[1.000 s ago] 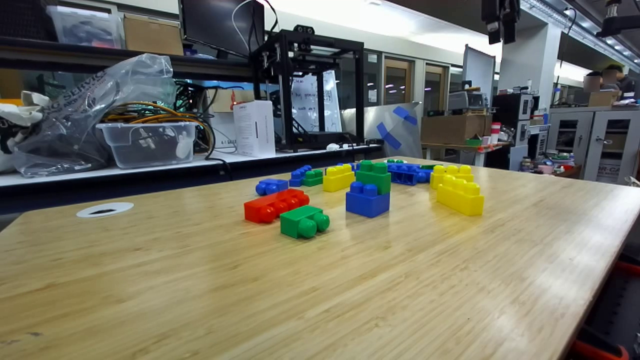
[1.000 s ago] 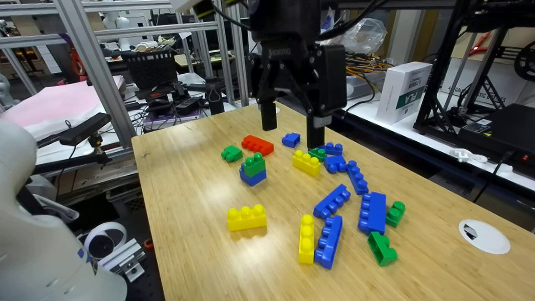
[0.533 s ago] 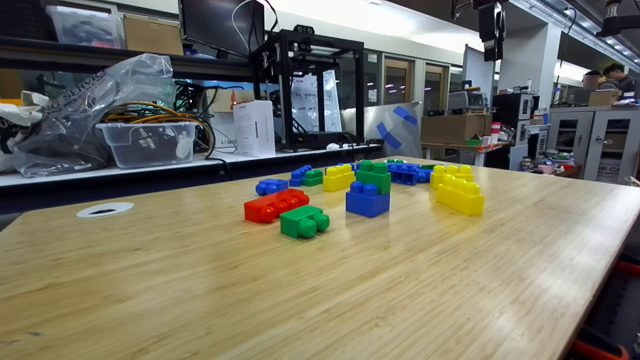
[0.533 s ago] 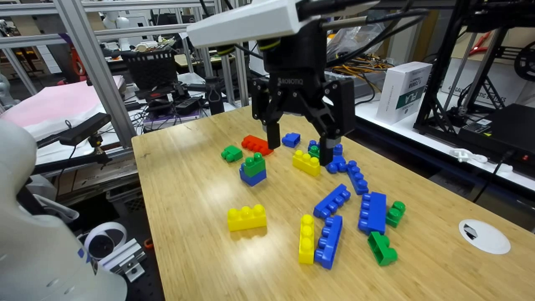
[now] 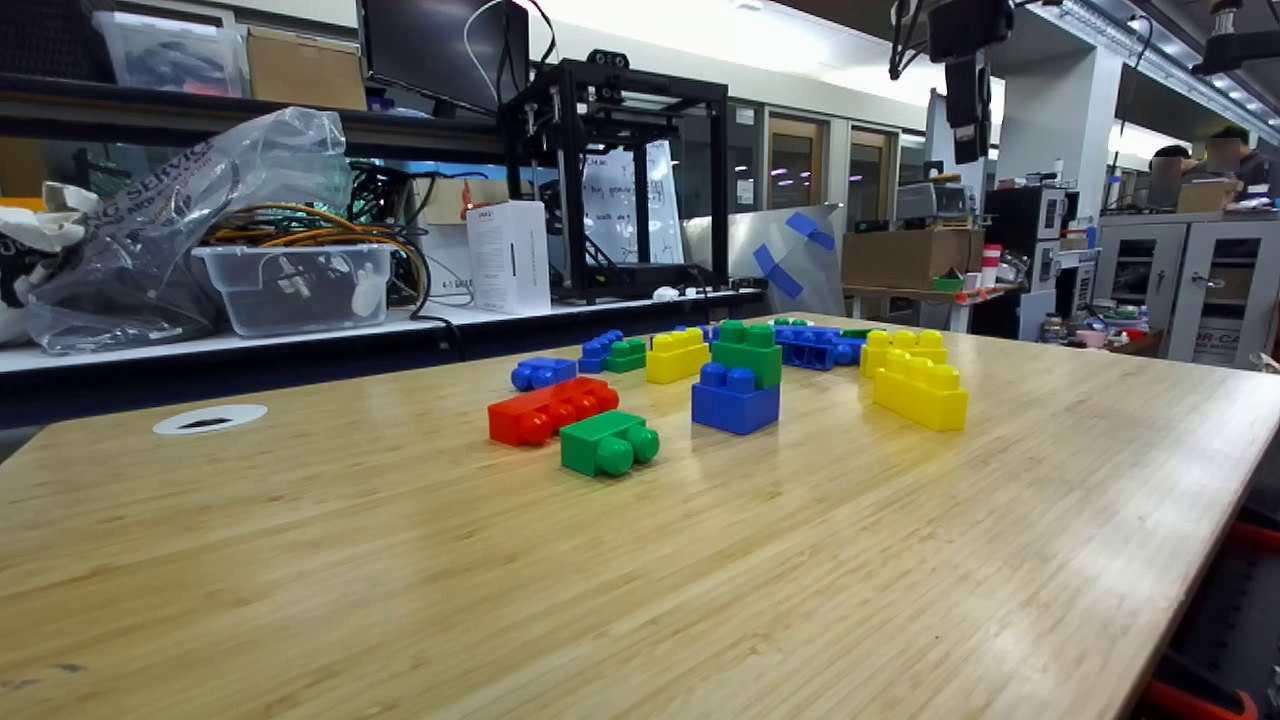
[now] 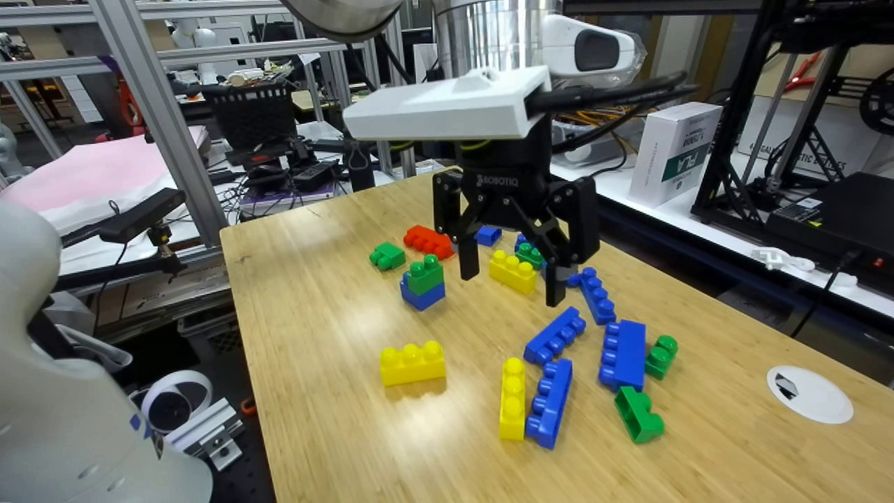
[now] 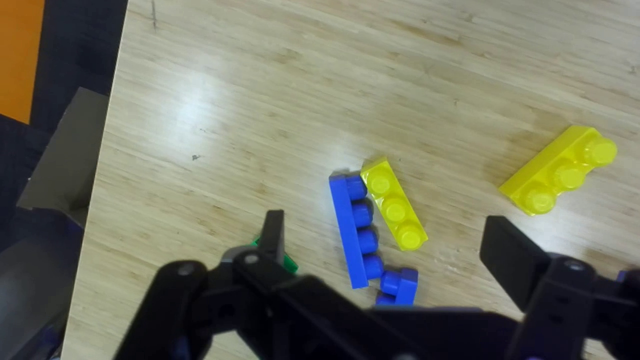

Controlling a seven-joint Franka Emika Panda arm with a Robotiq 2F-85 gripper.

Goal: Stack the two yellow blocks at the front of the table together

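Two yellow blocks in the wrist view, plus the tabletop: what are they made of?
Two yellow blocks: probably hard molded plastic, glossy; bright glints and even, saturated color.
Tabletop: looks like wood, maybe bamboo, with a satin sheen; streaky grain and soft light reflections. A wood-print laminate can't be ruled out.

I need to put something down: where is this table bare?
In an exterior view, bare foreground tabletop borders the green brick; more lies between the lone yellow block and green-on-blue stack. Crowded: among blue bricks beside another yellow block.
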